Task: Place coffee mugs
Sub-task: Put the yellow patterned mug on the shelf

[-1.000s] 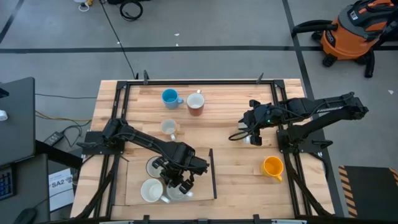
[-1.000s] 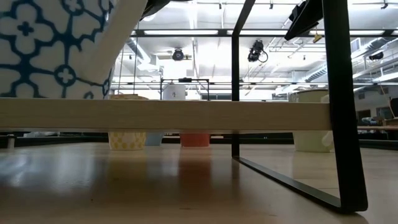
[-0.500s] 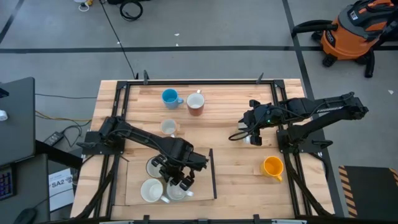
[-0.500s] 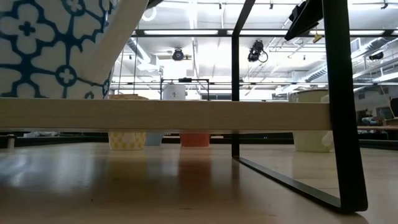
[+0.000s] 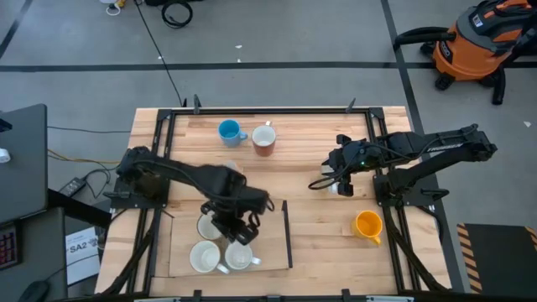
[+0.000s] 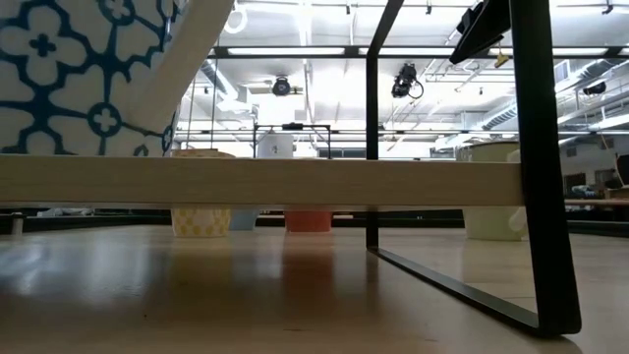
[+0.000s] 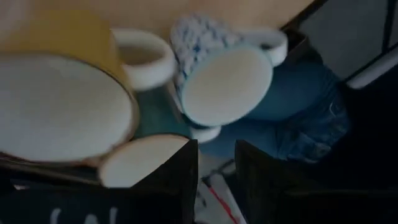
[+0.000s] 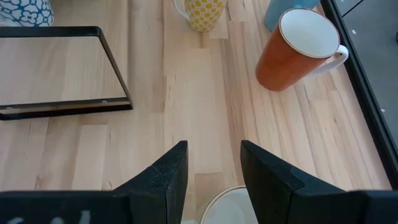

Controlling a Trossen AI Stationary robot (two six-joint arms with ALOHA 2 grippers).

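Observation:
On the pale board point(image 5: 180, 243) at the table's near left stand three pale mugs point(image 5: 204, 257), point(image 5: 239, 257), point(image 5: 205, 225). My left gripper point(image 5: 237, 228) hovers open above them; its wrist view looks down into a yellowish mug point(image 7: 62, 109), a blue-patterned mug point(image 7: 225, 84) and a third rim point(image 7: 142, 160). The blue mug point(image 5: 228, 131) and reddish-brown mug point(image 5: 264, 138) stand upright near the far edge. The orange-yellow mug point(image 5: 367, 225) stands at the near right. My right gripper point(image 5: 340, 179) is open, over a white mug. My left gripper touches nothing. Whether my right gripper's fingers touch the white mug I cannot tell, since it lies at the picture's edge.
A black metal frame point(image 5: 287, 235) stands along the board's right side, seen too in the right wrist view point(image 8: 118, 81) and low view point(image 6: 536, 197). A yellow-dotted mug point(image 8: 202, 12) stands mid-table, partly under my left arm. Bare wood lies between the arms.
My left gripper has drawn back from over the near mugs on the board toward the table's far edge, and its arm has swung toward the left. The three mugs on the board stay put. My right arm keeps still.

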